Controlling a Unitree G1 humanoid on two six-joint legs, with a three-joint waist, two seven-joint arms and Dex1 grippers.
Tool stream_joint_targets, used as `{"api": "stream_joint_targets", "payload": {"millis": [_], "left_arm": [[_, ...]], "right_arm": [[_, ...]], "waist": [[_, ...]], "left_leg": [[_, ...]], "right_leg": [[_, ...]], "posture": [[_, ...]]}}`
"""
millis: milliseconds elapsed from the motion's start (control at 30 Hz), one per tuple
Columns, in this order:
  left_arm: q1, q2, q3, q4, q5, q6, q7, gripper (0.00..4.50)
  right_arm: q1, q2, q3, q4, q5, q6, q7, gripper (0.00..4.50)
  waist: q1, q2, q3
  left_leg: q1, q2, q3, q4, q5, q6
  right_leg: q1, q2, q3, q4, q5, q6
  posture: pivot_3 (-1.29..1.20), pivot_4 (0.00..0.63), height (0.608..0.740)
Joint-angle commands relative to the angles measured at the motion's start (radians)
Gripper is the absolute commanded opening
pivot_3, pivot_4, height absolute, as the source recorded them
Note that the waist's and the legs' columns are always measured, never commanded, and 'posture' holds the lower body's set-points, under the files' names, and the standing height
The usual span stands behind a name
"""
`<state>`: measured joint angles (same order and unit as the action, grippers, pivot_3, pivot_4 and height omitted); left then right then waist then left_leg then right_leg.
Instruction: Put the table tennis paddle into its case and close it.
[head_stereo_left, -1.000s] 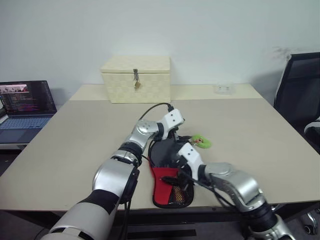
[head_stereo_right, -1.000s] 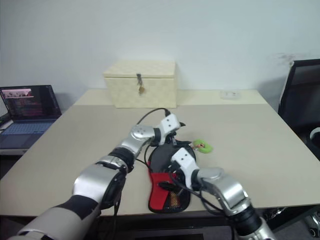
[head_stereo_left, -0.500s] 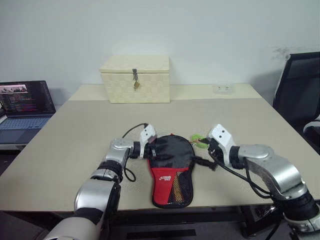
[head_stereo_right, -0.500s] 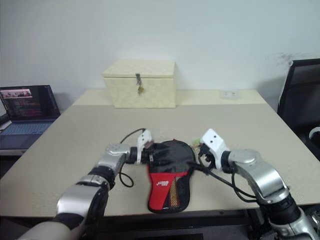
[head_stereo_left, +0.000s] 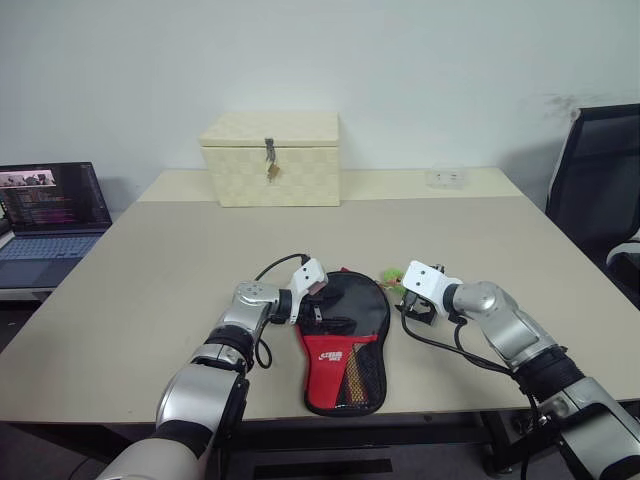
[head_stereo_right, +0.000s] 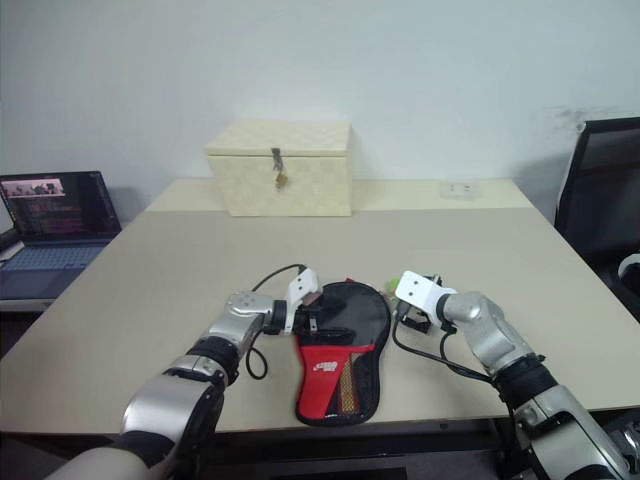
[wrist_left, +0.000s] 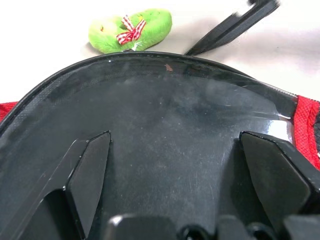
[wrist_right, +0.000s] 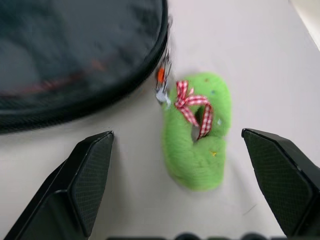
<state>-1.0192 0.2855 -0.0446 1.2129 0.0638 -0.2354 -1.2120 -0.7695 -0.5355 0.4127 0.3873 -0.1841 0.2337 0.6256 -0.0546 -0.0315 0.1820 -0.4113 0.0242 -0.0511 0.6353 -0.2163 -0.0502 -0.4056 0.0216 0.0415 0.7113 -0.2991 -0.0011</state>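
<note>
Both hands gape empty — left hand (head_stereo_left: 318, 297) and right hand (head_stereo_left: 408, 300) flank the black paddle-shaped fabric case (head_stereo_left: 345, 335).

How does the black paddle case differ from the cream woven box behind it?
The case is flat, soft black fabric with a red panel, near the table's front edge; the box is tall, rigid and cream, at the far edge. The case carries a green charm on its zipper; the box has a metal latch. Both rest on the table.

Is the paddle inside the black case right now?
Cannot tell. The case lies flat on the table, its black and red fabric covering whatever is inside; no paddle lies elsewhere on the table.
</note>
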Motion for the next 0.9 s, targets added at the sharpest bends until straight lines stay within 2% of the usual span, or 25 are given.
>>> {"api": "stream_joint_targets", "payload": {"millis": [33, 100, 233, 600, 767, 900], "left_arm": [[-0.007, -0.006, -0.016, -0.007, 0.006, 0.005, -0.003, 4.47], [-0.006, -0.006, -0.019, -0.008, 0.005, 0.005, -0.001, 4.47], [-0.003, -0.009, -0.026, -0.009, 0.004, 0.004, 0.000, 4.50], [0.010, -0.031, -0.048, -0.003, 0.014, 0.006, 0.007, 4.50], [0.017, -0.046, -0.062, 0.009, 0.028, 0.007, 0.019, 4.50], [0.014, -0.057, -0.064, 0.019, 0.034, 0.011, 0.038, 4.50]], "right_arm": [[-0.046, 0.052, -0.022, 0.107, -0.025, -0.031, -0.035, 4.50], [-0.063, 0.079, -0.030, 0.163, -0.029, -0.029, -0.043, 4.50], [-0.083, 0.095, -0.035, 0.224, -0.048, -0.031, -0.034, 3.61], [-0.103, 0.077, -0.046, 0.260, -0.073, -0.027, 0.013, 0.01], [-0.074, 0.012, -0.046, 0.184, -0.097, -0.028, 0.064, 0.01], [0.027, -0.099, -0.060, -0.027, -0.089, 0.015, 0.167, 0.01]], "waist": [[-0.002, 0.000, 0.000], [-0.004, 0.000, 0.000], [-0.006, 0.000, 0.000], [-0.001, 0.000, 0.000], [0.010, 0.000, 0.000], [0.021, 0.000, 0.000]], "left_leg": [[0.001, 0.000, 0.000, 0.000, 0.000, 0.000], [0.003, 0.000, 0.001, 0.000, 0.000, 0.000], [0.012, 0.001, 0.001, 0.000, 0.000, 0.000], [0.014, 0.000, -0.001, 0.002, 0.000, 0.000], [0.013, 0.000, -0.001, 0.002, 0.000, 0.000], [0.012, -0.001, -0.002, 0.001, 0.000, 0.000]], "right_leg": [[0.001, 0.000, 0.000, 0.000, 0.000, 0.000], [0.002, 0.000, 0.001, 0.002, 0.000, 0.000], [0.010, 0.001, 0.002, 0.003, -0.002, 0.003], [0.015, 0.001, 0.001, 0.001, -0.002, 0.004], [0.015, 0.000, 0.000, -0.001, -0.002, 0.004], [0.015, -0.001, 0.000, -0.003, -0.002, 0.004]], "posture": [[0.00, 0.150, 0.740], [0.00, 0.150, 0.740], [0.00, 0.150, 0.740], [0.00, 0.150, 0.740], [0.00, 0.150, 0.740], [0.00, 0.150, 0.740]]}}
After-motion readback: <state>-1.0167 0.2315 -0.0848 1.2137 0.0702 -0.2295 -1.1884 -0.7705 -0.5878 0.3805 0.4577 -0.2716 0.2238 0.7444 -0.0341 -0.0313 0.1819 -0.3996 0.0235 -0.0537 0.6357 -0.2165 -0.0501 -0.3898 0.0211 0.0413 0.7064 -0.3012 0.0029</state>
